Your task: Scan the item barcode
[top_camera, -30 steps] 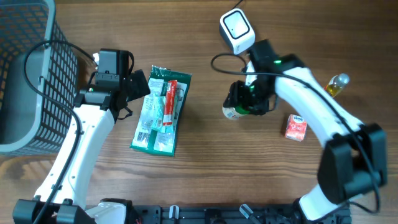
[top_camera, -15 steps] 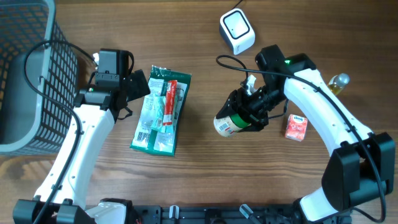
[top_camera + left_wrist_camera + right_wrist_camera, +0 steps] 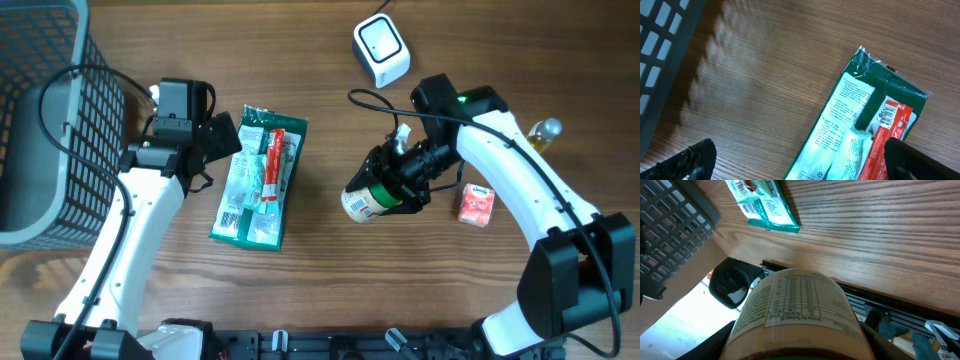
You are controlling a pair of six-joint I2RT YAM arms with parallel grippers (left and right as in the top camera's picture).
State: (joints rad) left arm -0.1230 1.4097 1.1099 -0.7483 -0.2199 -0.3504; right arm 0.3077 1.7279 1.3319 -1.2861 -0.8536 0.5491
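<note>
Can [image 3: 362, 200]: squat cylinder, cream label, darker green towards the gripped end, flat round end with some print. Label in the wrist view [image 3: 797, 310] carries a boxed table and fine text, too small to read.
Long axis tilted and diagonal: gripped end towards the far-right corner of the bench, free round end facing the near-left corner and partly down, away from the overhead camera.
Located right of bench centre, about midway between far and near edges. Can't tell whether it touches the wood.
Right gripper [image 3: 388, 190] clamped across the can's sides, fingers part-way apart with the can between them.
Small red carton [image 3: 475, 203] just right of that gripper, flat on the bench, apart from the can.
Small bottle [image 3: 543, 135] of yellow liquid farther right, near the right edge, partly behind the arm.
White scanner [image 3: 381, 50] by the far edge, well apart from the can.
Green packet [image 3: 258, 180] left of centre, lying flat, red stick pack on top.
Left gripper [image 3: 222, 140] at the packet's far-left corner, fingers spread wide, gripping nothing.
Grey wire basket [image 3: 45, 120] in the far-left corner.
</note>
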